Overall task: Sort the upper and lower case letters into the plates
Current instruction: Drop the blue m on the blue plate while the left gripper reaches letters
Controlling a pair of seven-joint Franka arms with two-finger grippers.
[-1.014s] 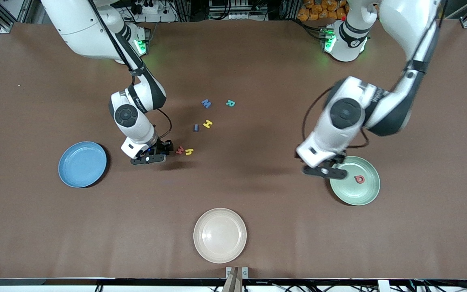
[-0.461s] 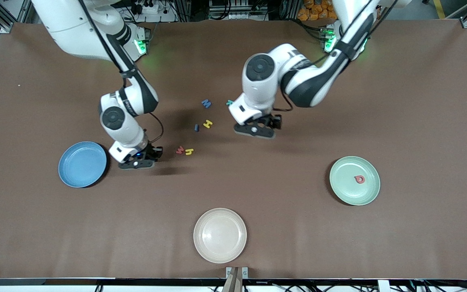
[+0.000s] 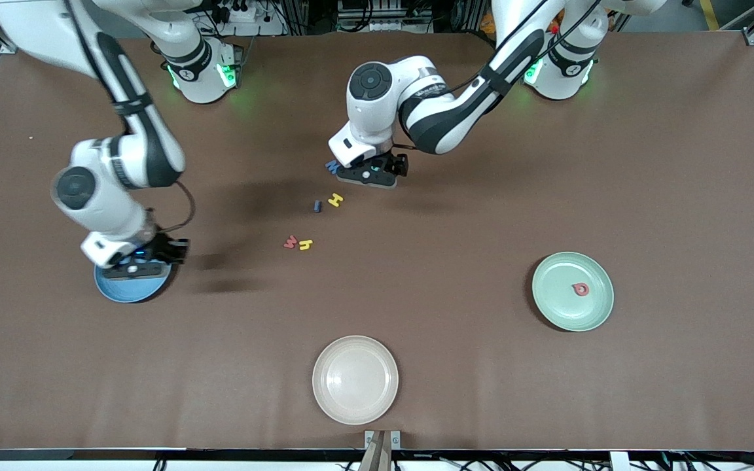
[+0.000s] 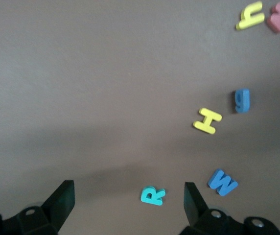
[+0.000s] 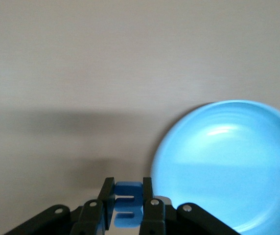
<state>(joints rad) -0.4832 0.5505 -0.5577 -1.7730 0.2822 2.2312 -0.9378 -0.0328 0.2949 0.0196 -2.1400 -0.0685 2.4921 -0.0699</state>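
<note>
Front view shows the right gripper [image 3: 138, 267] over the rim of the round shiny light-blue plate [image 3: 129, 290] and the left gripper [image 3: 369, 175] high over the small teal toy letter R [image 3: 374, 169], while a red letter [image 3: 580, 288] lies in the pale mint-green plate [image 3: 572, 291]. Left wrist view adds that the left gripper's fingers [image 4: 61, 200] stand wide apart above the R [image 4: 152, 195], so I judge the next move to be a descent and a squeeze. Right wrist view alone reveals a chunky blue letter [image 5: 128, 207] pinched in the right gripper [image 5: 128, 205] just beside the blue plate [image 5: 228, 161], needing a short carry inward before release.
</note>
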